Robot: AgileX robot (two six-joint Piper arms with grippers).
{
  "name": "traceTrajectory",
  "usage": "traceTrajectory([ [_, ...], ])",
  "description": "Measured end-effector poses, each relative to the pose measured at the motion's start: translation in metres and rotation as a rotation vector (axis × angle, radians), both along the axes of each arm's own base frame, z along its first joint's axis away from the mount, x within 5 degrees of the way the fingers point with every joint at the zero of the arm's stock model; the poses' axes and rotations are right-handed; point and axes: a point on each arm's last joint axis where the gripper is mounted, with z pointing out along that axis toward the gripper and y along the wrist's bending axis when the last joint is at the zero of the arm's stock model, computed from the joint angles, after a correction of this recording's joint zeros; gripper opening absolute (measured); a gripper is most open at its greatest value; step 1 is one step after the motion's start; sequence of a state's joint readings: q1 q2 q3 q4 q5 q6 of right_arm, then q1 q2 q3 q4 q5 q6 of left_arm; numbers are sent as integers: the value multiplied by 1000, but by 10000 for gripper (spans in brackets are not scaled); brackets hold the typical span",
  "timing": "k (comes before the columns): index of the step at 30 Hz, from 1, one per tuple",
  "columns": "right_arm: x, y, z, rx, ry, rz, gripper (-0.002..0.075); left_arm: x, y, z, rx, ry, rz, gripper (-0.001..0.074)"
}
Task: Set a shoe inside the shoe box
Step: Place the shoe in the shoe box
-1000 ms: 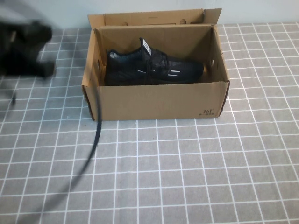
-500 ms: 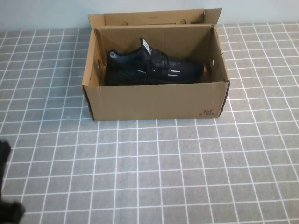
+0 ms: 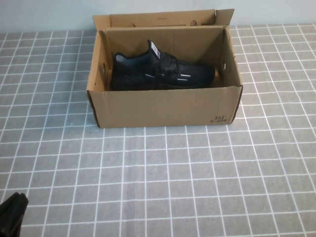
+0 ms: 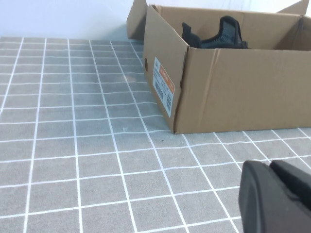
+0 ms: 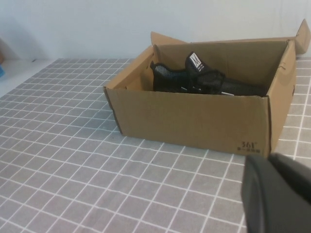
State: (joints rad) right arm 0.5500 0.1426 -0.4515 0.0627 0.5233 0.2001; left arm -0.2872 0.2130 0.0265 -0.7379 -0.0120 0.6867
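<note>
The black knit shoe [image 3: 158, 73] lies on its sole inside the brown cardboard shoe box [image 3: 163, 106], toe toward the right end. Its white tongue label shows above the front wall. The left wrist view catches the shoe [image 4: 221, 36] over the rim of the shoe box [image 4: 233, 87], and the right wrist view shows the shoe [image 5: 194, 77] in the shoe box [image 5: 194, 119] too. My left gripper [image 3: 12, 217] sits low at the near left corner, far from the box, shut on nothing [image 4: 269, 167]. My right gripper [image 5: 269, 158] is shut and empty, short of the box's front right corner.
The box's flap lid [image 3: 158, 19] stands open at the back against a pale wall. A grey cloth with a white grid [image 3: 173, 177] covers the table on all sides of the box. An orange label [image 4: 163, 87] is stuck on the box's left end.
The left arm has swung from the far left beside the box down to the near left corner. Its dangling cable is gone from in front of the box. Shoe and box are still.
</note>
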Motion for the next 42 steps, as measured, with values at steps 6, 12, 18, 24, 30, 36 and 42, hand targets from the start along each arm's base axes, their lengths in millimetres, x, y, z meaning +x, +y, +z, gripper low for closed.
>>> traceTrajectory([
  [6,0,0,0,0,1,0,-16,0,0,0,-3,2,0,-1],
  [12,0,0,0,0,1,0,-16,0,0,0,-5,3,0,-1],
  [18,0,0,-1,-5,0,-2,-16,0,0,0,-7,3,0,-1],
  [24,5,-3,-9,-46,-34,-82,-16,0,0,0,-9,4,1,-1],
  [30,26,-9,-50,-56,-70,-324,-16,0,0,0,-9,4,1,-1],
  [36,37,-18,-100,-46,-114,-500,-16,0,0,0,-9,4,1,-1],
  [42,31,-20,-103,-24,-180,-525,-16,0,0,0,-9,4,1,-1],
])
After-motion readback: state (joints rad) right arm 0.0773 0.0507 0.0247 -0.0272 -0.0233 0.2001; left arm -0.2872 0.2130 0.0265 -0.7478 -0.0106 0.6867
